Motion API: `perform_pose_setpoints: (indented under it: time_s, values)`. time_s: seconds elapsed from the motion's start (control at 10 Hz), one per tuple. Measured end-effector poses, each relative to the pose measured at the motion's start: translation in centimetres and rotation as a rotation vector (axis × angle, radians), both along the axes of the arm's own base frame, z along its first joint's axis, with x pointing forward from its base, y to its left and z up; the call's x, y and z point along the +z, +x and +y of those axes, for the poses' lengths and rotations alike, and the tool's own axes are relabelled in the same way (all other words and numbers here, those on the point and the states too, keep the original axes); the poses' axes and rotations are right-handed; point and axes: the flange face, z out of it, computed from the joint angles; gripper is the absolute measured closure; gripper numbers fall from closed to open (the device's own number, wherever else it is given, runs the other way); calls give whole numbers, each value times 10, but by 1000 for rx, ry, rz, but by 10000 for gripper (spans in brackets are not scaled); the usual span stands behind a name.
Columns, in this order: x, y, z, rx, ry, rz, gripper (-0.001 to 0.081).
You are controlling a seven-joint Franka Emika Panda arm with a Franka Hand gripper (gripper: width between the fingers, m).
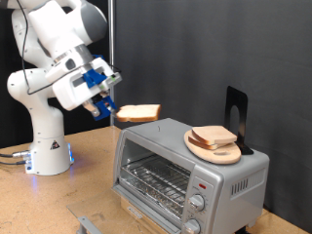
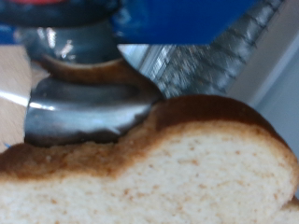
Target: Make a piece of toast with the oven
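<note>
In the exterior view my gripper [image 1: 110, 110] hangs in the air at the oven's upper left, shut on one edge of a piece of toast [image 1: 137, 112], a pale slice with a tan-brown crust. The slice sticks out level towards the exterior view's right, just above the left end of the oven's top. The silver oven [image 1: 166, 146] stands below it, its wire rack [image 1: 156, 177] showing in the front. The wrist view is filled by the held toast [image 2: 159, 173], with one grey finger [image 2: 84, 107] pressing on its crust.
On the oven's top a round wooden plate [image 1: 226, 154] carries two more stacked bread slices [image 1: 214, 136], with a black stand [image 1: 236, 109] behind it. Two knobs [image 1: 198, 203] sit at the oven's front right. The arm's white base [image 1: 49, 146] stands left on the wooden table [image 1: 39, 205].
</note>
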Motion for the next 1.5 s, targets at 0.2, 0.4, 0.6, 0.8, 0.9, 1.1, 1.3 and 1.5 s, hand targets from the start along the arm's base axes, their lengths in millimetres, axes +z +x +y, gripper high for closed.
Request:
perform_pose_setpoints:
  time_s: [0.2, 0.4, 0.6, 0.8, 0.9, 1.1, 1.3, 1.5]
  values:
    - [-3, -13, -17, 3, -12, 7, 373]
    - [-5, -13, -15, 9, 17, -1, 373]
    - [-16, -14, -21, -9, 78, -69, 373]
    - [-45, -17, -31, -40, 39, -25, 373]
    - [-59, -15, -40, -59, 4, 2, 373]
    - [-89, -12, -55, -90, -57, 50, 373]
    - [-119, -12, -70, -97, -101, 84, 373]
    - [-146, -12, -83, -99, -116, 95, 373]
